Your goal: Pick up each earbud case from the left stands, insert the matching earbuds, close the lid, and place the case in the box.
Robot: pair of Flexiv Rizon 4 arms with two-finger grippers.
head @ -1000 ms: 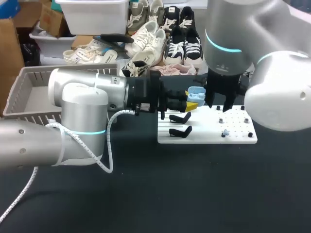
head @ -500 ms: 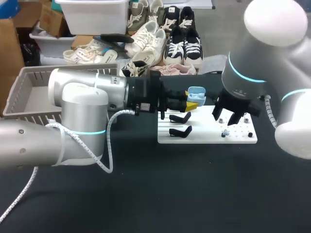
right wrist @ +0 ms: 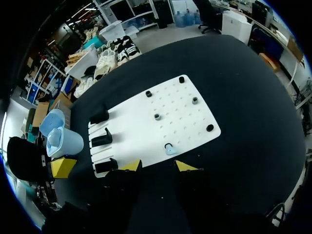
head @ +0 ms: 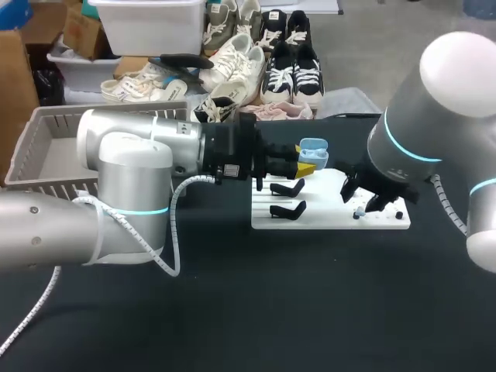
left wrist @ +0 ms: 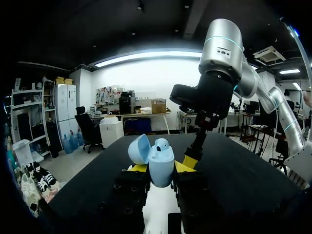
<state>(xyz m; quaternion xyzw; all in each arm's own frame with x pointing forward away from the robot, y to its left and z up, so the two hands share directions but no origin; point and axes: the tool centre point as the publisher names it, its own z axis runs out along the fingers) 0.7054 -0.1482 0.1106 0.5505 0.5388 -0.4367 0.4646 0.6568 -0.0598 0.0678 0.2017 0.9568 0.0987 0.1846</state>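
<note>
Two grippers: left gripper point(left wrist: 161, 167) clamps the open blue earbud case point(left wrist: 161, 158); right gripper point(right wrist: 158, 166), fingers parted and empty, over the white board point(right wrist: 161, 122), case at its 10 o'clock in head view

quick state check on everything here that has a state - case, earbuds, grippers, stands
earbud case: lid open, upright
earbud in case: seated
loose earbud: on a peg of the white board, not picked up
left gripper: shut on the earbud case
right gripper: open, holding nothing, above the white board
black stands: no case on them
</note>
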